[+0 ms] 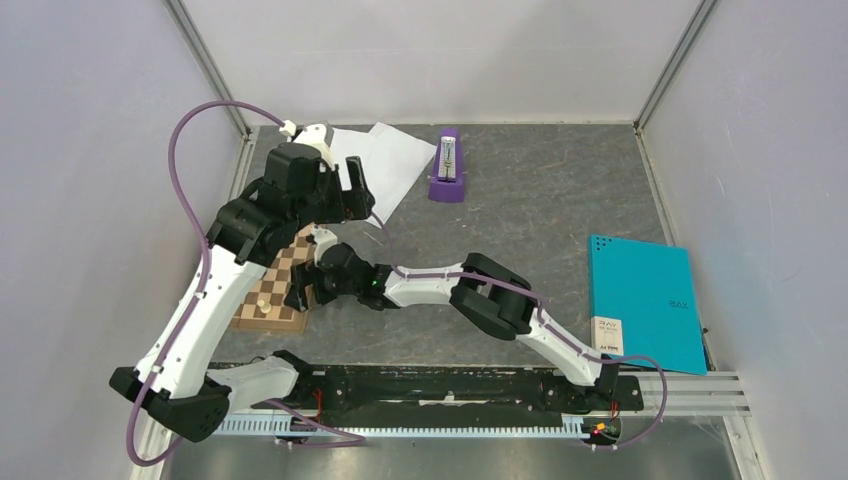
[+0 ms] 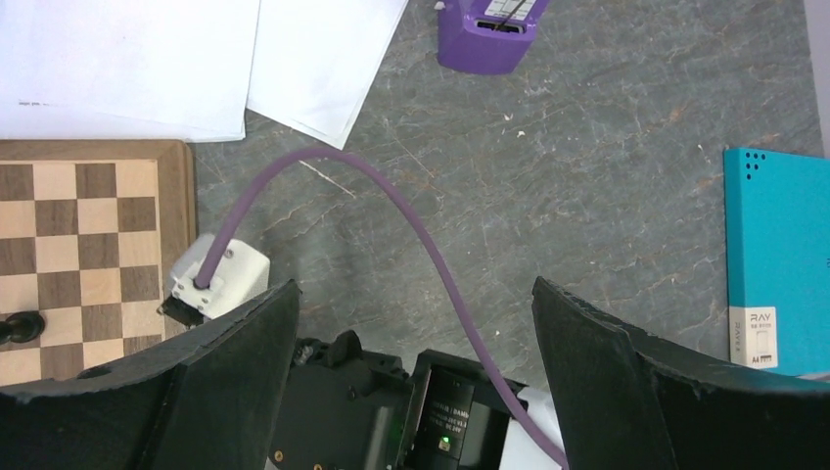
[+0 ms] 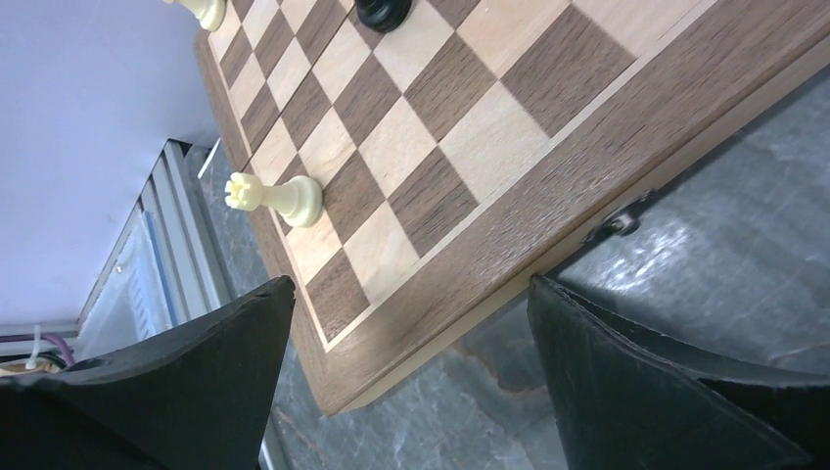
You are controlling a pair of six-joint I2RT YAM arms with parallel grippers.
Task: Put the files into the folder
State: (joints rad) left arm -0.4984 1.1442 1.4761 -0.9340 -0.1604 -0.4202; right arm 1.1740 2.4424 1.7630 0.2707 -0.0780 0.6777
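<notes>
Overhead, the left fingers (image 2: 196, 392) spread wide and empty above the right arm (image 2: 391, 411) and bare table (image 2: 587, 196). Lower, the right fingers (image 3: 666, 392), also wide and empty, straddle the right edge of the chessboard (image 3: 440, 147). The files (image 1: 385, 160) lie overlapped at the far left, touching the board. The folder (image 1: 640, 300) lies closed, teal cover up, at the near right, well apart, with open table between.

You are getting even, diffuse light from above; top view is reading bright, walls (image 1: 90, 150) washing out pale lilac. Only soft, faint shadows are falling on table (image 1: 560, 200). White files (image 2: 117, 59) are bleaching nearly featureless in left wrist view. Black fingers (image 3: 147, 392) are blurring at bottom of both wrist views; chessboard (image 3: 440, 147) is rendering sharp, table glinting beside it.
</notes>
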